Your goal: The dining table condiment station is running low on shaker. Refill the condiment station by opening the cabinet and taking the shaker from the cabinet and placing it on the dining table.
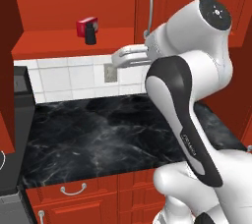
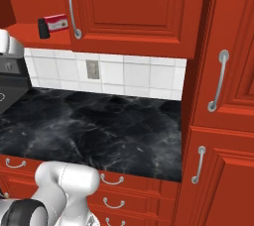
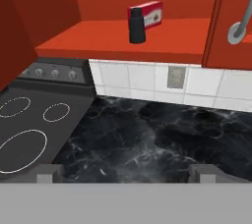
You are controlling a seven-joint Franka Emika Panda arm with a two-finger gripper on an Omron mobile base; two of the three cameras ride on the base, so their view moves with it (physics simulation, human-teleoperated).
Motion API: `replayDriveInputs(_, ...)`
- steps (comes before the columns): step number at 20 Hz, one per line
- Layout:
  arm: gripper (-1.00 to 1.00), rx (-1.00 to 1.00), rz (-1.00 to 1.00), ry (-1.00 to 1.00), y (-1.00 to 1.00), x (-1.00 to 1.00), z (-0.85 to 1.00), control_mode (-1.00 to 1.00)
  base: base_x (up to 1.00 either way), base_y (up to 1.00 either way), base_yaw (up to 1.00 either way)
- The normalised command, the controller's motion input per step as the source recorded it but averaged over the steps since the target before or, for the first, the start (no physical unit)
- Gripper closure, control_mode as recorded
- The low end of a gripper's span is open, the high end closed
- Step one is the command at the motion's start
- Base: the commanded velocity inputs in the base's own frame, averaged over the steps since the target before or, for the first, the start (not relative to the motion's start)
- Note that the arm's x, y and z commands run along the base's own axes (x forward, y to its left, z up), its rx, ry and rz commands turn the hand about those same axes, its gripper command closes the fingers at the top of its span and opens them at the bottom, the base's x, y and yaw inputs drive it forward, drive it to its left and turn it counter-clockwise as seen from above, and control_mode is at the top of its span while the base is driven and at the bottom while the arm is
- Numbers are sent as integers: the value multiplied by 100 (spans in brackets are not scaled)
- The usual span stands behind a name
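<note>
The red wall cabinet [image 1: 74, 2] has its left door [image 3: 29, 21] swung open, baring a red shelf [image 3: 123, 43]. On that shelf stands a small dark shaker [image 1: 90, 35] [image 2: 43, 30] [image 3: 137, 25], with a red box [image 1: 86, 23] [image 3: 150, 14] right behind it. The cabinet's right door [image 2: 134, 7] is closed, its long silver handle [image 2: 73, 9] hanging down. My gripper [image 1: 117, 58] [image 3: 125, 174] is open and holds nothing. It hovers to the right of the shaker, slightly lower, and apart from it. The dining table is out of view.
Below the cabinet, a black marble worktop [image 1: 98, 129] runs along white tiles with a wall socket [image 3: 176, 77]. A black stove [image 3: 29, 120] adjoins it on the left. Red drawers [image 2: 114, 190] line the front, and a tall red cupboard [image 2: 223, 71] stands at the right.
</note>
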Motion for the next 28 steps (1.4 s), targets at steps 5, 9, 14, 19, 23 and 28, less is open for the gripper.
replayDriveInputs(5, -100, -4, -14, -3, 0, 28, 0, -100, 0, 0, 0)
replayDriveInputs(9, -100, -2, -13, -6, 0, 29, 0, -100, 0, 0, 0)
replayDriveInputs(14, -100, -3, -11, -7, 0, 33, 0, -100, 0, 0, 0)
replayDriveInputs(19, -100, -2, -9, -5, 0, 40, 0, -100, 0, 0, 0)
replayDriveInputs(23, -100, -1, -6, -1, 2, 44, 0, -100, 0, 0, 0)
replayDriveInputs(28, -100, 0, -3, 0, 8, 42, 0, -100, 0, 0, 0)
